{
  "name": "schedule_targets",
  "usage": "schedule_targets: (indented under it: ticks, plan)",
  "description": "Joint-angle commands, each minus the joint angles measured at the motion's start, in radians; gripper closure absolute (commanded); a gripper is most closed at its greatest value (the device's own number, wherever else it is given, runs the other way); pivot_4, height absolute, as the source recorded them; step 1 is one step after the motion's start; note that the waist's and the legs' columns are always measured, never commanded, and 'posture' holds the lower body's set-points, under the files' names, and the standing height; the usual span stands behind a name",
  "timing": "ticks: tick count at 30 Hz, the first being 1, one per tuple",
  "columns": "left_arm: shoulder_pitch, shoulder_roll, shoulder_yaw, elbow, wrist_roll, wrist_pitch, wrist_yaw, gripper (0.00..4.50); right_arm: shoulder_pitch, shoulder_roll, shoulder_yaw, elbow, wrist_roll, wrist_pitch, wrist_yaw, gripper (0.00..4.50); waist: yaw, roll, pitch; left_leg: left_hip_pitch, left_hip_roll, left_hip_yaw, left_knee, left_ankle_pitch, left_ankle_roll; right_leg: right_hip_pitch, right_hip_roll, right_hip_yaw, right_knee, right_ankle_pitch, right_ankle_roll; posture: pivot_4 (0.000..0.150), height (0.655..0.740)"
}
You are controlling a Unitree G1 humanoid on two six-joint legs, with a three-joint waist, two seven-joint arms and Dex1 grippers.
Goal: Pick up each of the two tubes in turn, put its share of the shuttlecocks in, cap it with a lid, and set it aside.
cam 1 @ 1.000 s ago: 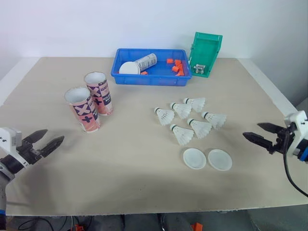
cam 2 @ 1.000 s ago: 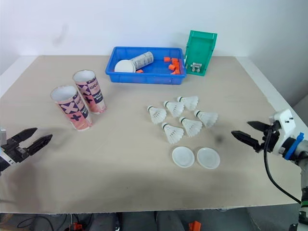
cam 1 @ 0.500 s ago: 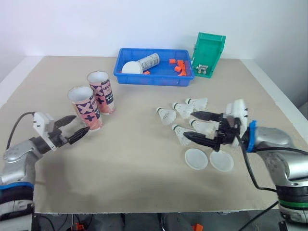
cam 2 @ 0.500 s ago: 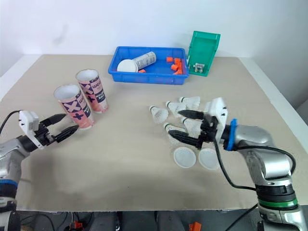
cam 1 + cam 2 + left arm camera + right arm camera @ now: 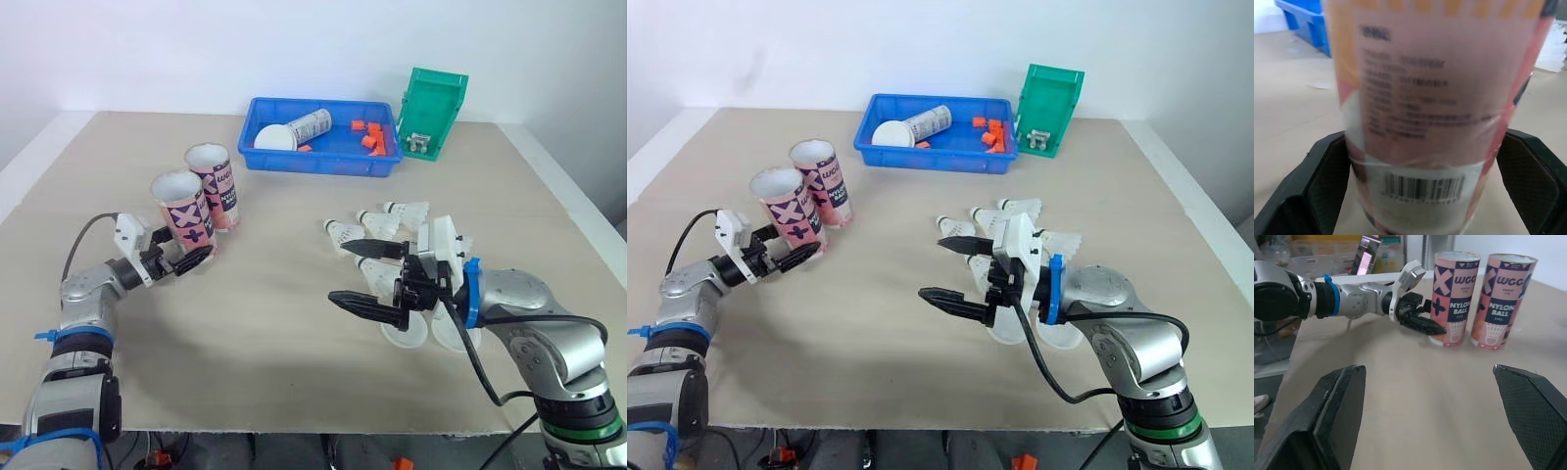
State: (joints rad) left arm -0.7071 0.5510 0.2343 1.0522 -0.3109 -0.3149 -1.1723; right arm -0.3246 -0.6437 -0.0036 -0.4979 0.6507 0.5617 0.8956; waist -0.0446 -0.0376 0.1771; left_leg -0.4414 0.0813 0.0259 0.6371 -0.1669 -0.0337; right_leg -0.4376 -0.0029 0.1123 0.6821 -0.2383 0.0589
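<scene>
Two pink patterned tubes stand upright and open-topped at the left, the near tube (image 5: 184, 211) and the far tube (image 5: 217, 184). My left gripper (image 5: 191, 260) is open at the near tube's base. In the left wrist view its fingers (image 5: 1327, 181) flank that tube (image 5: 1435, 98) on both sides. Several white shuttlecocks (image 5: 392, 217) lie mid-table. My right gripper (image 5: 338, 270) hangs open over their near side, holding nothing. Two white lids (image 5: 404, 338) (image 5: 449, 338) lie partly hidden under that wrist.
A blue tray (image 5: 323, 164) at the back holds a lying tube, a white lid and orange bits. To its right stands a green bin (image 5: 431, 113). Bare table stretches between the tubes and the shuttlecocks.
My left gripper has moved forward until its fingers sit around the near tube's base. The right gripper has shifted left and up, over the shuttlecocks, still open.
</scene>
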Motion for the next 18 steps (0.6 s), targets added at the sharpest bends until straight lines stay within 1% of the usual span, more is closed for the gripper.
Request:
schedule_targets:
  ticks: [1,7,8,9,16,18]
  plan:
    - [-0.047,-0.007,0.001,0.039,0.024,-0.056,0.021,0.03,0.003,0.003,-0.030,-0.046,0.022,-0.006,-0.020,0.00,0.000,0.000,0.000,0.000,0.000,0.000,0.000,0.000,0.000,0.000,0.000,0.000,0.000,0.000,0.000,0.150,0.7079]
    - [-0.074,-0.017,0.004,0.086,0.050,-0.100,0.051,0.03,0.048,0.003,-0.035,-0.064,0.016,-0.011,-0.047,0.00,0.000,0.000,0.000,0.000,0.000,0.000,0.000,0.000,0.000,0.000,0.000,0.000,0.000,0.000,0.000,0.150,0.7079]
    - [-0.073,-0.019,0.004,0.087,0.052,-0.103,0.054,0.47,0.055,0.004,-0.036,-0.063,0.014,-0.013,-0.051,0.00,0.000,0.000,0.000,0.000,0.000,0.000,0.000,0.000,0.000,0.000,0.000,0.000,0.000,0.000,0.000,0.150,0.7079]
    - [-0.070,-0.020,0.003,0.087,0.057,-0.107,0.058,0.72,0.060,0.004,-0.037,-0.063,0.012,-0.015,-0.054,0.00,0.000,0.000,0.000,0.000,0.000,0.000,0.000,0.000,0.000,0.000,0.000,0.000,0.000,0.000,0.000,0.150,0.7079]
    - [-0.031,-0.008,0.014,0.047,0.041,-0.115,0.022,0.72,0.074,-0.009,-0.059,-0.055,0.015,-0.023,-0.061,0.00,0.000,0.000,0.000,0.000,0.000,0.000,0.000,0.000,0.000,0.000,0.000,0.000,0.000,0.001,0.001,0.150,0.7079]
    - [-0.013,-0.001,0.022,0.010,0.025,-0.103,0.006,0.72,0.078,-0.018,-0.072,-0.053,0.016,-0.022,-0.060,0.00,0.000,0.000,0.000,0.000,0.000,0.000,0.000,0.000,0.000,0.000,0.000,0.000,0.000,0.001,0.001,0.150,0.7079]
